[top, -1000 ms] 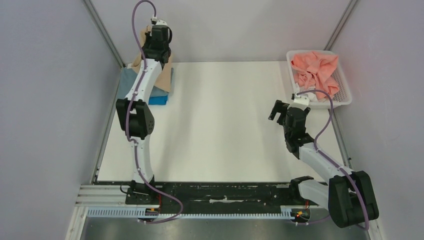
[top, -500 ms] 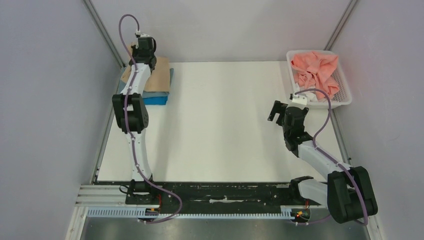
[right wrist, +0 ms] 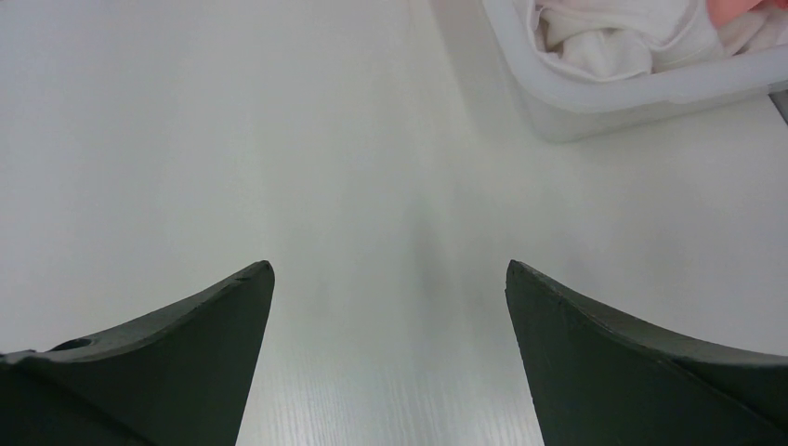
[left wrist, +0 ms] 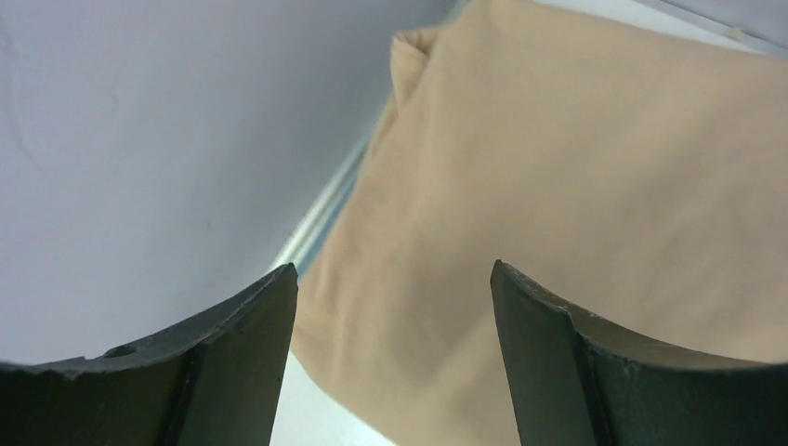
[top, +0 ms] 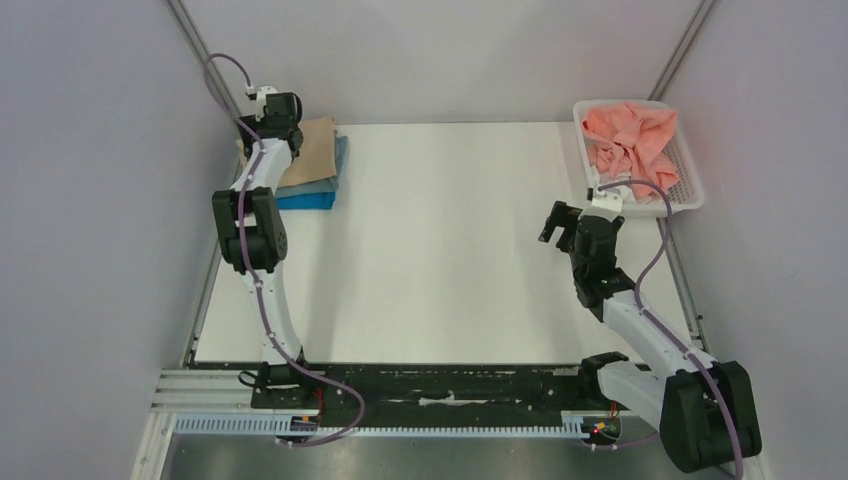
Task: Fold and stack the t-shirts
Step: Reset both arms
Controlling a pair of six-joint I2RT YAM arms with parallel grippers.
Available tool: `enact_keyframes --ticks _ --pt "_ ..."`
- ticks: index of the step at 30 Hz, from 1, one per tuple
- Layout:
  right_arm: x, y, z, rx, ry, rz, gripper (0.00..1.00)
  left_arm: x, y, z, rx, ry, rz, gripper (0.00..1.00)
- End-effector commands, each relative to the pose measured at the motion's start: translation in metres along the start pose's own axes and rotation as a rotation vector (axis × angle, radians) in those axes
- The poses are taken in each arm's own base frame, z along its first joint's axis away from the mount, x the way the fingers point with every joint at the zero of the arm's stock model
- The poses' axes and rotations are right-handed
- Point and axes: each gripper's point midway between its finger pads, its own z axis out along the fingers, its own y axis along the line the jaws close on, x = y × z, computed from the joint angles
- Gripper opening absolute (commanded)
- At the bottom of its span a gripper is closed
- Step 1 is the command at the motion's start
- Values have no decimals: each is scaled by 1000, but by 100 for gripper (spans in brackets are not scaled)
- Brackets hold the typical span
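Directly beneath the left gripper [left wrist: 392, 279], spread wide and holding nothing, the tan t-shirt [left wrist: 576, 167] lies flat on the folded blue t-shirts [top: 305, 200].

The left arm [top: 272, 320] and the right arm [top: 645, 325] are wearing smooth white shells, with chunky black joints [top: 250, 230] in between. A thin purple cable [top: 222, 72] is running along each arm. A small white box [top: 264, 92] is sitting on each wrist. The left gripper [left wrist: 392, 269] and the right gripper [right wrist: 389, 265] are each showing two dark, almost black fingers [left wrist: 232, 372], curved and pointy, with a tiny round hole [left wrist: 119, 351] in one.
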Motion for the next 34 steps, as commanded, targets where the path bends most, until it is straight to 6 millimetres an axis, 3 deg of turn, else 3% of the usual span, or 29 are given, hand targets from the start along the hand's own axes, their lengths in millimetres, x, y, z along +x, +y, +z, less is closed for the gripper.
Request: enact_keyframes --ticks 1,7,8,10,13,17,20,22,25,29,34 --pt "-12 -1 -17 -24 -56 32 98 -49 -1 -59 185 -72 -399 82" --pt "-3 -10 -37 -35 -84 48 98 -38 -12 -131 416 -37 -553 82" --pt "0 -10 -39 -44 -84 49 98 -28 -29 -156 483 -30 -526 83" --pt "8 -9 -44 -67 -82 69 98 -19 -42 -197 624 -64 -499 83" --pt "20 -9 -50 -97 -72 81 98 18 -61 -258 851 -48 -415 83" --pt "33 -12 -52 -95 -60 91 98 77 -58 -332 1020 -47 -316 83" --pt "35 -13 -52 -92 -53 81 98 145 -50 -370 1130 0 -249 84" --pt "35 -15 -53 -85 -47 79 98 175 -35 -372 1122 42 -300 84" --pt "36 -16 -52 -78 -55 87 98 197 -14 -370 1109 28 -340 84" --pt "36 -16 -52 -78 -58 71 98 191 17 -356 972 -26 -373 84" --pt "39 -17 -52 -78 -54 76 98 194 25 -352 946 -41 -379 84"
